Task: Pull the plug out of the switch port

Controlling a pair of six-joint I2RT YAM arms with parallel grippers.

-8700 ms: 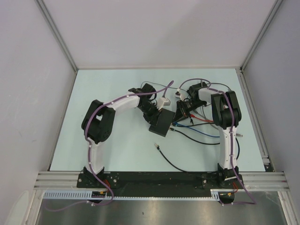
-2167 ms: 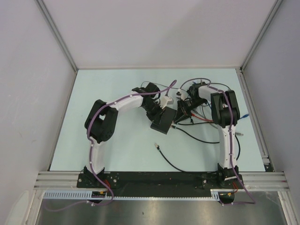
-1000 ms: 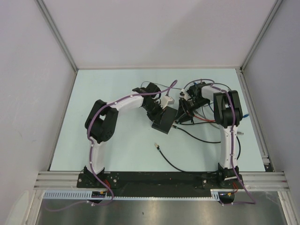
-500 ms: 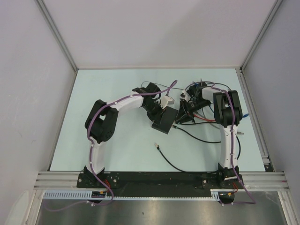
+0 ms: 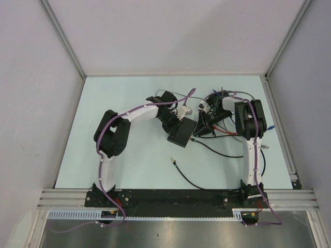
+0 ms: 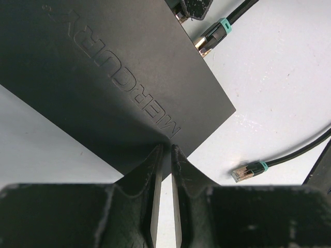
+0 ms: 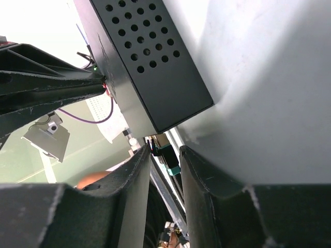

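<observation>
The flat black switch box (image 5: pixel 182 135) lies flat on the table, and my left gripper (image 5: pixel 175 124) is shut and presses down on its top. The embossed top of the box fills the left wrist view (image 6: pixel 103 77). My right gripper (image 5: pixel 199 125) is at the box's right long edge. In the right wrist view its fingers (image 7: pixel 164 151) are closing around a plug with a teal boot (image 7: pixel 170 157), just below the corner of the perforated box (image 7: pixel 145 62). The socket itself is hidden. A teal-booted plug (image 6: pixel 213 37) shows at that edge.
A loose plug (image 6: pixel 247 171) on a black cable lies on the table beside the box. Another black cable ends near the front (image 5: pixel 173 161). Red and black cables (image 5: pixel 227 133) tangle under the right arm. A blue plug (image 5: pixel 269 125) lies at the far right. Grey walls enclose the table.
The right wrist has shifted slightly at the box's right edge, and the cables by it moved a little. The left arm and the box have stayed put.
</observation>
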